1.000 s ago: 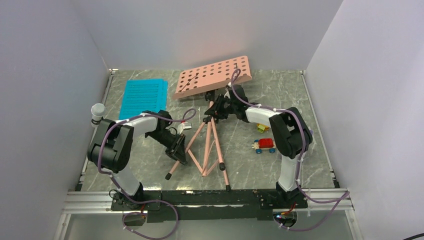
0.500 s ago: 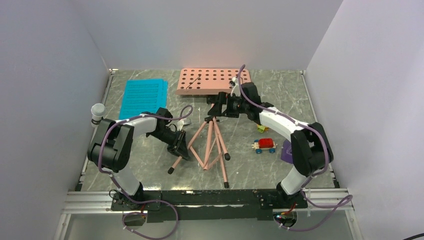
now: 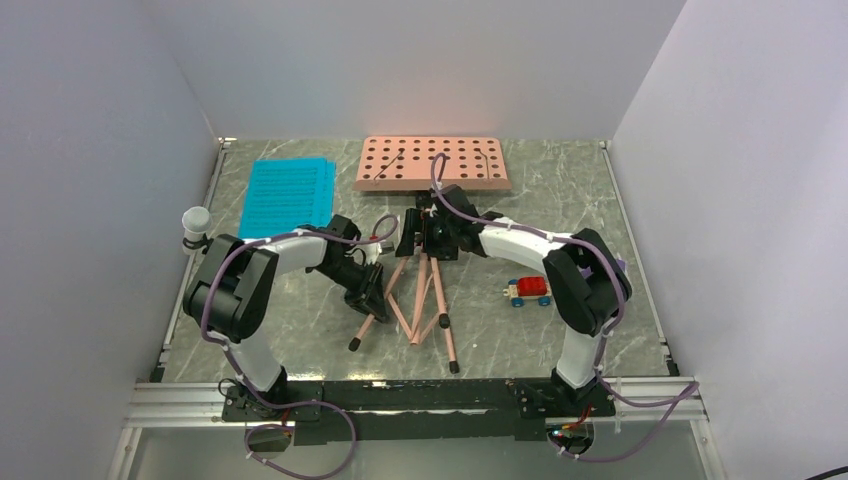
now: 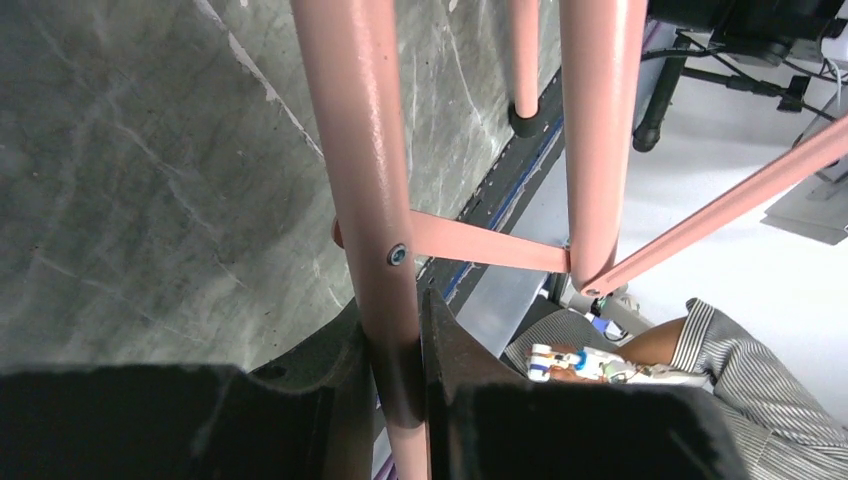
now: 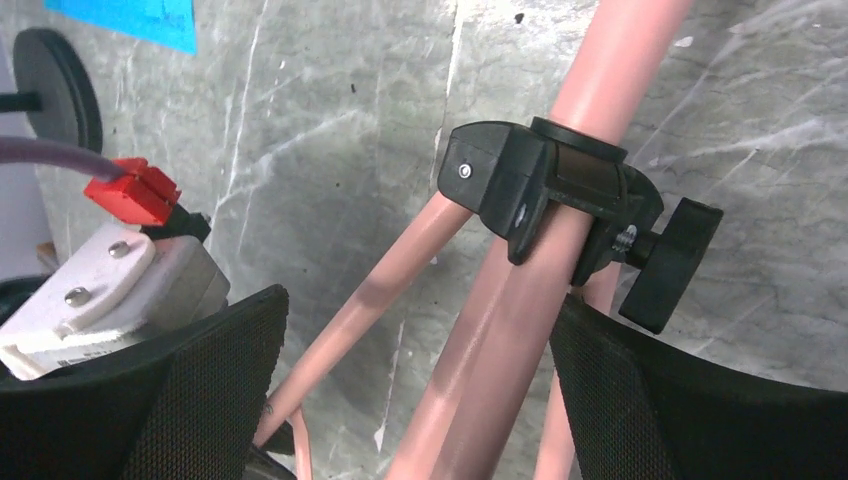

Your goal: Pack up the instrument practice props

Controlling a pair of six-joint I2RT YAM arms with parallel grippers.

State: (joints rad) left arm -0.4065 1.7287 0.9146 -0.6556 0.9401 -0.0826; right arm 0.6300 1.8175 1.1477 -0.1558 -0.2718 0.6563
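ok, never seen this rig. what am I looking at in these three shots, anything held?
Two small robot arms are bolted at the near edge of a marble table. The wide shot is from a fixed camera above and behind them; each close-up is from a camera on one wrist, looking past that arm's jaws. On the table: a salmon-pink tripod music stand, perforated desk at the back, cyan sheet music and a red toy car. The left arm has its jaws shut on one stand leg. The right arm has its jaws astride the centre pole beside its black clamp; they are open and don't pinch it.
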